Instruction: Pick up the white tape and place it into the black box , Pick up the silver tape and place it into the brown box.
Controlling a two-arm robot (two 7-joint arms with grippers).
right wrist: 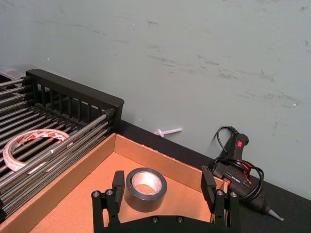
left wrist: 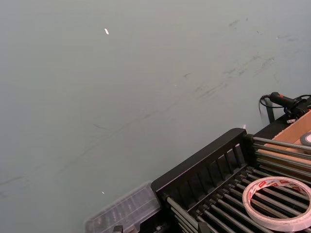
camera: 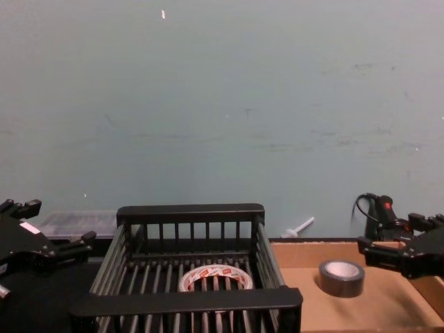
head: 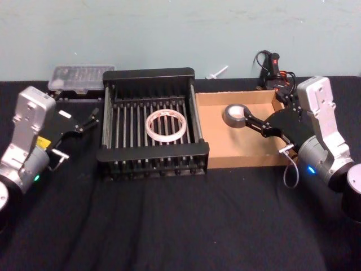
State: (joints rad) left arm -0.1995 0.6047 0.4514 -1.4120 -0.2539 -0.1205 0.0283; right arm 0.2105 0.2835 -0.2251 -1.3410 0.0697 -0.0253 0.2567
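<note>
Both rolls lie boxed: white tape (head: 166, 125) in the black box (head: 151, 75), silver tape (head: 235, 114) in the brown box (head: 241, 160). The right gripper (right wrist: 163, 187) has its jaws apart clear of the roll, apparently having released it; the left gripper (head: 96, 116), jaws apart, idles left.

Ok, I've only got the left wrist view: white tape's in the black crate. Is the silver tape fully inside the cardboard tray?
Observer: Yes, the silver tape lies flat on the brown box floor.
Operator: Is the right gripper gripping it?
Observer: No, the right gripper is open, both fingers clear of the roll.
Operator: And the left one?
Observer: The left gripper is open, holding nothing, left of the black box.
</note>
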